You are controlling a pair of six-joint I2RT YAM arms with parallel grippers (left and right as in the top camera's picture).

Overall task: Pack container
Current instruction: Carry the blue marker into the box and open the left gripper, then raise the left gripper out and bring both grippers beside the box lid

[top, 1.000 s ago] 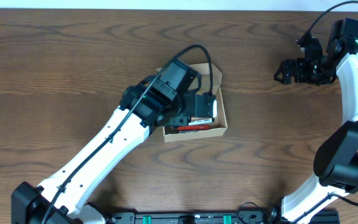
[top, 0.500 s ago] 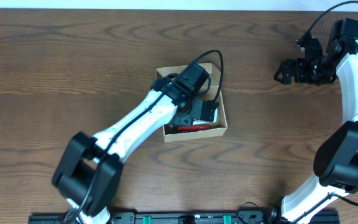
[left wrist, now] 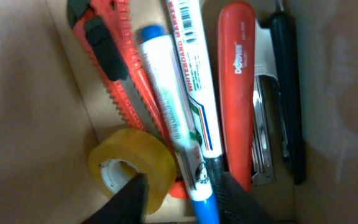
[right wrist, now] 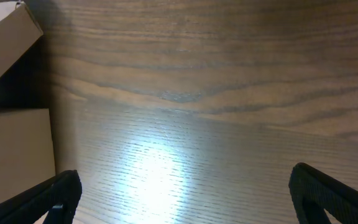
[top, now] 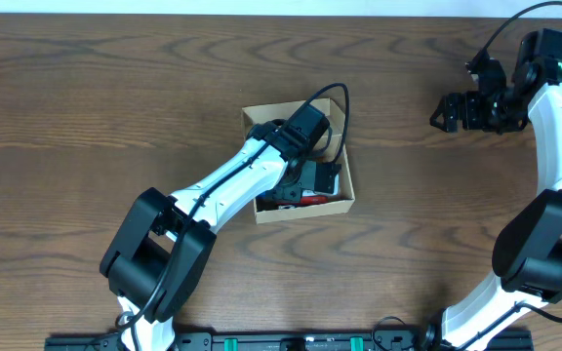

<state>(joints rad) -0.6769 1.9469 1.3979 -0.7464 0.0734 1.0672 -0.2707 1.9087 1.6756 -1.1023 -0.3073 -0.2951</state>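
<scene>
Small tan cardboard box [top: 305, 208] sat mid-table. Left gripper [left wrist: 184, 190] was inside it, jaws part-open astride the white whiteboard marker [left wrist: 188, 93], apparently unclamped. Best to lift straight up, clear of the yellow tape roll [left wrist: 132, 165]. Right gripper [right wrist: 185, 183] was wide open and empty.

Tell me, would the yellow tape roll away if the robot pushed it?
Probably not far. The tape roll is round, so it could roll, but it sits hemmed in by the red cutter and the wall of the box. It looks small and hollow, so likely light and easy to nudge.
</scene>
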